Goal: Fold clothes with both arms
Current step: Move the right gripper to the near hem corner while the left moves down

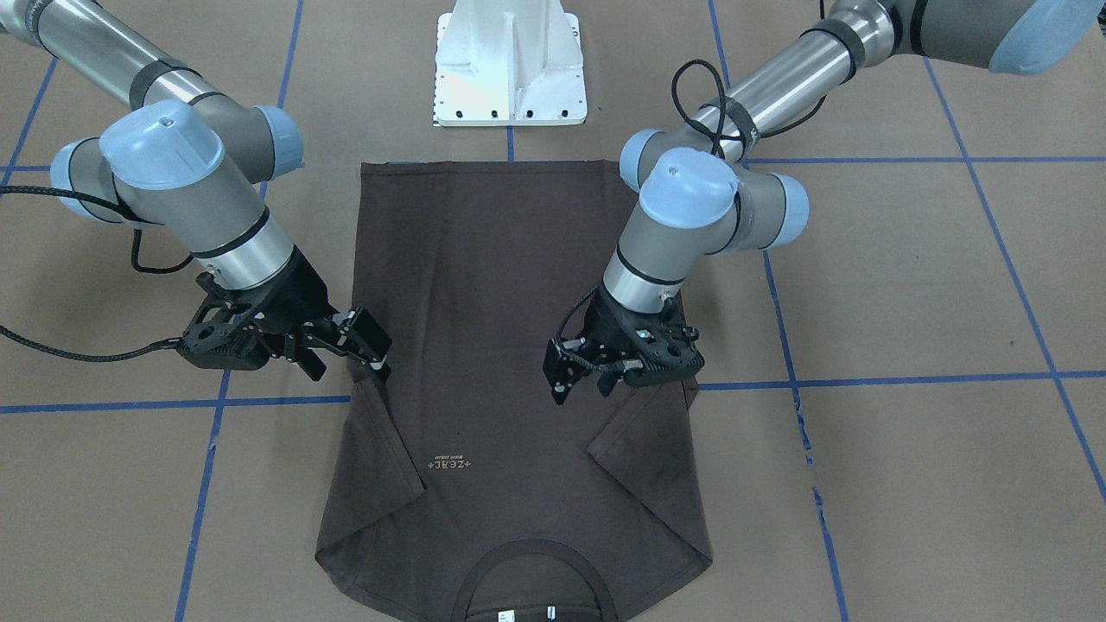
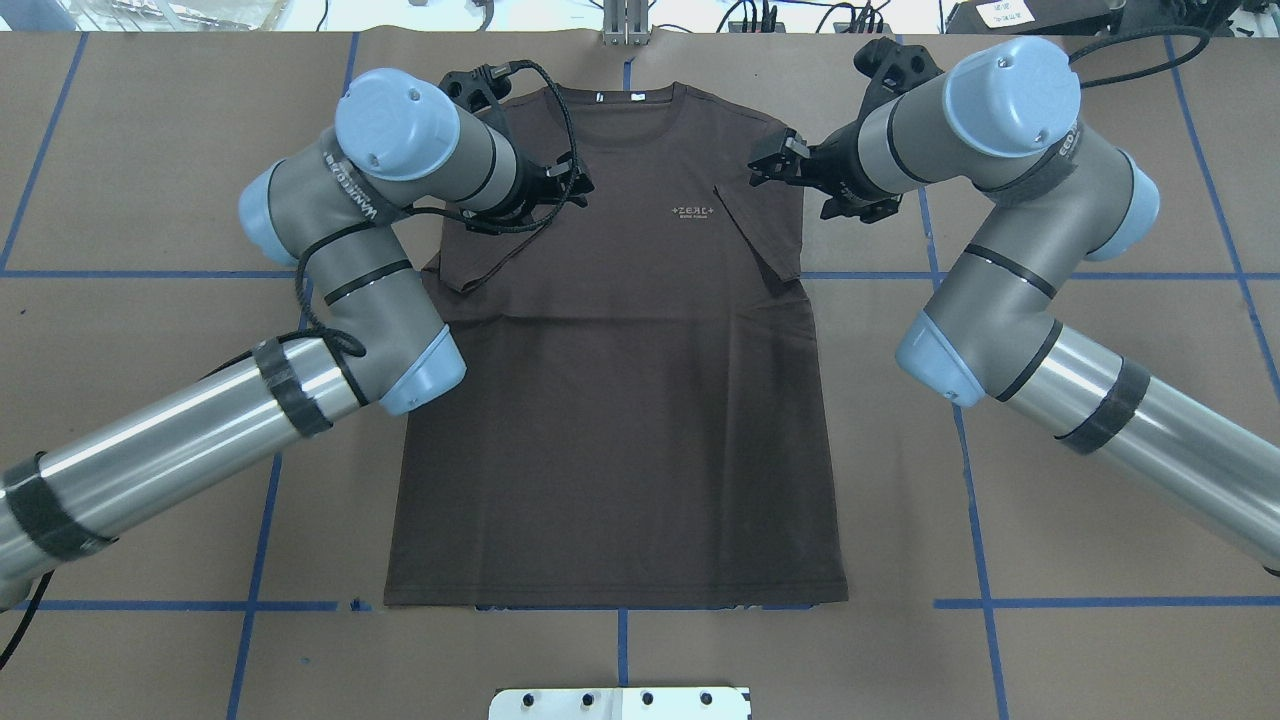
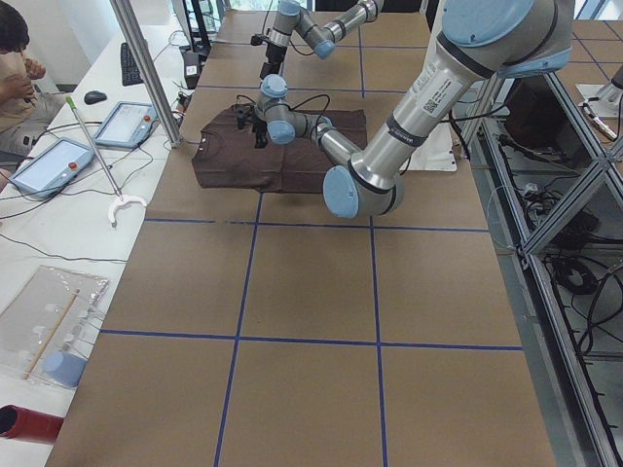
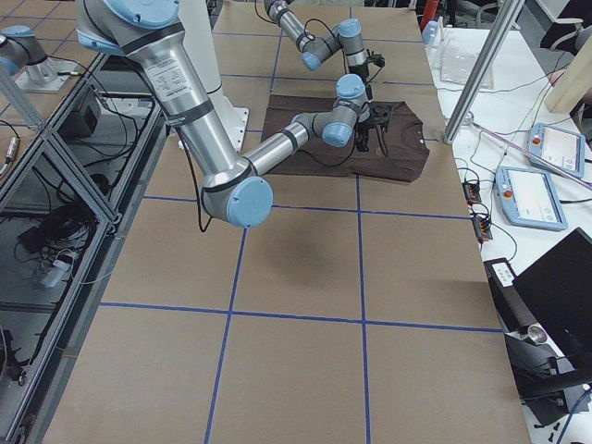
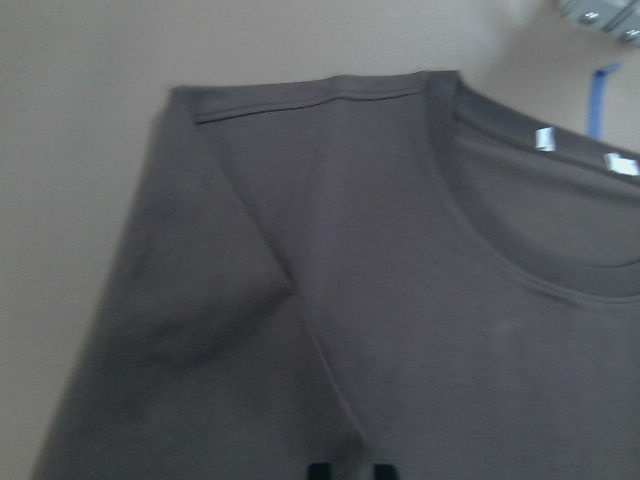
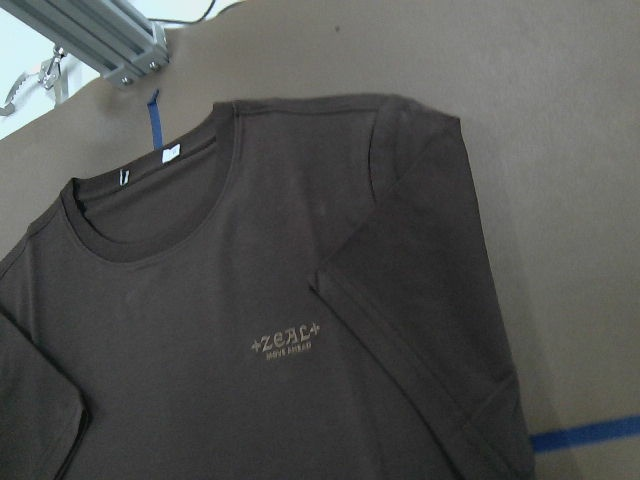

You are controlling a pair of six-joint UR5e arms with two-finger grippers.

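**Left gripper** (image 1: 583,390): black two-finger gripper. The fingers are parted with a clear gap and hold nothing. It hangs just above the cloth, inboard of the shirt's left edge, at the upper end of the left sleeve. The left wrist view shows only the fingertips at its lower edge, with flat fabric beyond.

**Right gripper** (image 1: 350,370): black two-finger gripper, fingers spread wide and empty. One finger stands over the shirt's right edge where the sleeve fold starts, the other outside it over the table. The inner tip does not touch the cloth.

**Dark grey-brown short-sleeved T-shirt** (image 1: 510,285): lies flat and face up, midway between the two arms.
- Ribbed round collar (image 1: 540,561) at the far end, away from the robot.
- Straight hem at the near end, just in front of the white pedestal base (image 1: 510,69).
- Long axis runs near to far.
- Left sleeve (image 1: 644,449) and right sleeve (image 1: 380,449) are each turned inward onto the body.
- Small pale chest lettering (image 1: 449,464) lies right of the centre line.
- White neck tags (image 5: 545,138) sit inside the collar.

**Governing relation:** the grippers flank the long axis at about armpit level, in the far part of the garment. The collar lies farther out from both and the long body lies nearer. Each arm is closest to its own side edge. With the sleeves in, the next fold likely takes the side edges or the far end.

**Brown paper-covered table** (image 1: 907,285): marked with blue tape lines (image 1: 864,378).
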